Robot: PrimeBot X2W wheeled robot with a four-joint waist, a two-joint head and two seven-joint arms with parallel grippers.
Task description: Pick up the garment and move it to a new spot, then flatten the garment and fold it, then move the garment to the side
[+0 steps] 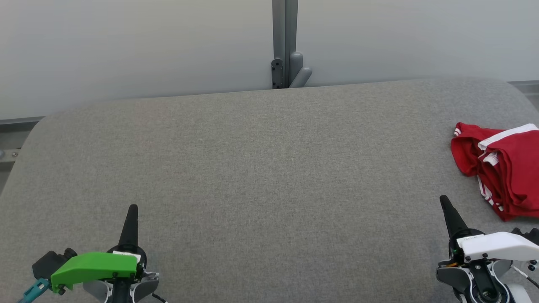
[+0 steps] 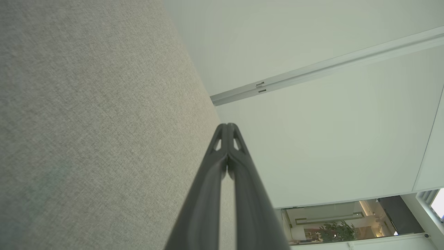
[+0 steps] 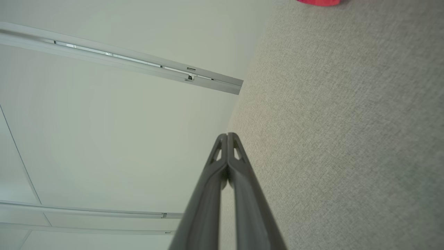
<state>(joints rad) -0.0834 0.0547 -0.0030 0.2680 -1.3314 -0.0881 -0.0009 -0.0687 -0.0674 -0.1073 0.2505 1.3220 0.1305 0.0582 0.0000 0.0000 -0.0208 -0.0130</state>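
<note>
Beyond the right gripper [image 1: 444, 201] and off to the right of its fingers, the garment [image 1: 505, 168] lies on the grey table [image 1: 252, 168] — near those tips but not touching, and well apart from the left gripper [image 1: 132, 210]. Both pairs of fingers are pressed together on nothing. The garment is red with white stripes, bunched in loose stacked layers, its right part cut off by the view's edge — neither flat nor neatly squared. Judging by that, it may be a rough fold already set aside, or a heap not yet picked up; I cannot tell which. If the latter, every step is left.
</note>
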